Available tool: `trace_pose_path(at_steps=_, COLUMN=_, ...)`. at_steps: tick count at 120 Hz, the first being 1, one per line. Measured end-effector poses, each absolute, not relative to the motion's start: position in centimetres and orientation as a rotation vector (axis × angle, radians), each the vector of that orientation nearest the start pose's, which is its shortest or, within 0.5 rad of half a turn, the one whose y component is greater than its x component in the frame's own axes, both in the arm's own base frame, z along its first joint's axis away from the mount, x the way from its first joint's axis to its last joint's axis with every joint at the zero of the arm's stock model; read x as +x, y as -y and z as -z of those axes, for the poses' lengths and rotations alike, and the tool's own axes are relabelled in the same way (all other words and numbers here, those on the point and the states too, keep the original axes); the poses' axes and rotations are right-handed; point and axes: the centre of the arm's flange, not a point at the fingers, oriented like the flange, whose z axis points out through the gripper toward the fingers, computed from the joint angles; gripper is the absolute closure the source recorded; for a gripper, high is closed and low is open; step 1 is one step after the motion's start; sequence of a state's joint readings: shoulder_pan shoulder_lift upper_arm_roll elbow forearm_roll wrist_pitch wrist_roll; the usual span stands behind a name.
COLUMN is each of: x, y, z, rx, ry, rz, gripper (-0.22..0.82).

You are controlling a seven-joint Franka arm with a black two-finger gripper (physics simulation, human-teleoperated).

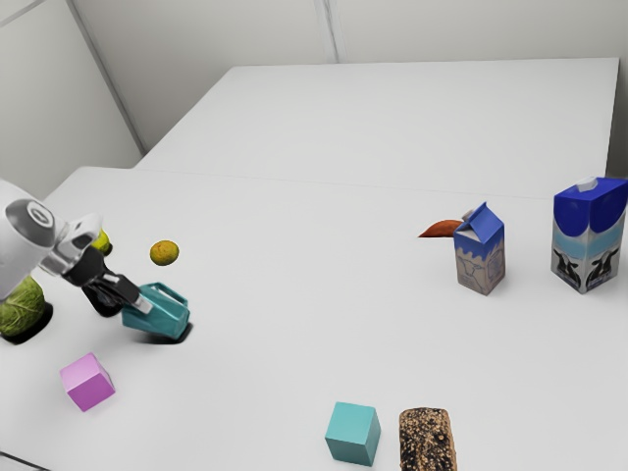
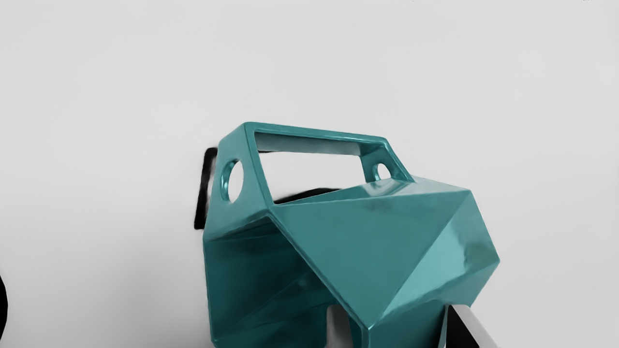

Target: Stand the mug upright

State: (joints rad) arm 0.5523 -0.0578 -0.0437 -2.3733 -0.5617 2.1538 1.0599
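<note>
We locate the mug [image 1: 169, 314] at the exterior view's left, on the far side of the pink cube [image 1: 87, 382] and on the near side of the orange fruit [image 1: 164, 253]. The mug is tilted, handle [image 2: 314, 129] uppermost, with its mouth toward our pincer [image 1: 144, 305]. Our pincer is grasping the mug by its wall: one finger [image 2: 337, 328] is inside the mouth, the other against the outside. The teal cube [image 1: 352, 434] sits farther right on the counter [image 1: 265, 363].

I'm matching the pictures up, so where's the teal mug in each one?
Exterior view: the teal mug is toward the left, at the gripper.
Wrist view: the mug is close up, at the gripper.
Shared landmark: the mug's handle, with its long gap.
</note>
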Motion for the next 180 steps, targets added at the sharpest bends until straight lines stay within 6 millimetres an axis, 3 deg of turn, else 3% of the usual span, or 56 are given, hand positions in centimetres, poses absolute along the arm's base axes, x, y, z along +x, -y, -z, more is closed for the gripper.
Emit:
trace_pose_path(at_steps=33, x=43.4, y=-20.9, z=-35.3, rx=-3.524, ry=-0.447, rz=0.429, gripper=0.70)
trace_pose_path(at_steps=57, x=44.3, y=-19.7, z=-36.9, rx=-3.507, ry=-0.559, rz=0.464, gripper=0.76)
trace_pose_path(at_steps=80, x=46.7, y=-15.8, z=-38.0, rx=-3.420, ry=-0.806, rz=0.404, gripper=0.78)
trace_pose_path(at_steps=102, x=47.5, y=-14.3, z=-38.5, rx=-3.288, ry=-0.948, rz=0.315, gripper=0.78)
trace_pose_path(at_steps=134, x=48.4, y=-9.6, z=-39.2, rx=-3.021, ry=-1.138, rz=0.306, gripper=0.79)
trace_pose_path(at_steps=180, x=47.6, y=-8.4, z=-38.4, rx=-2.855, ry=-1.149, rz=0.418, gripper=0.79)
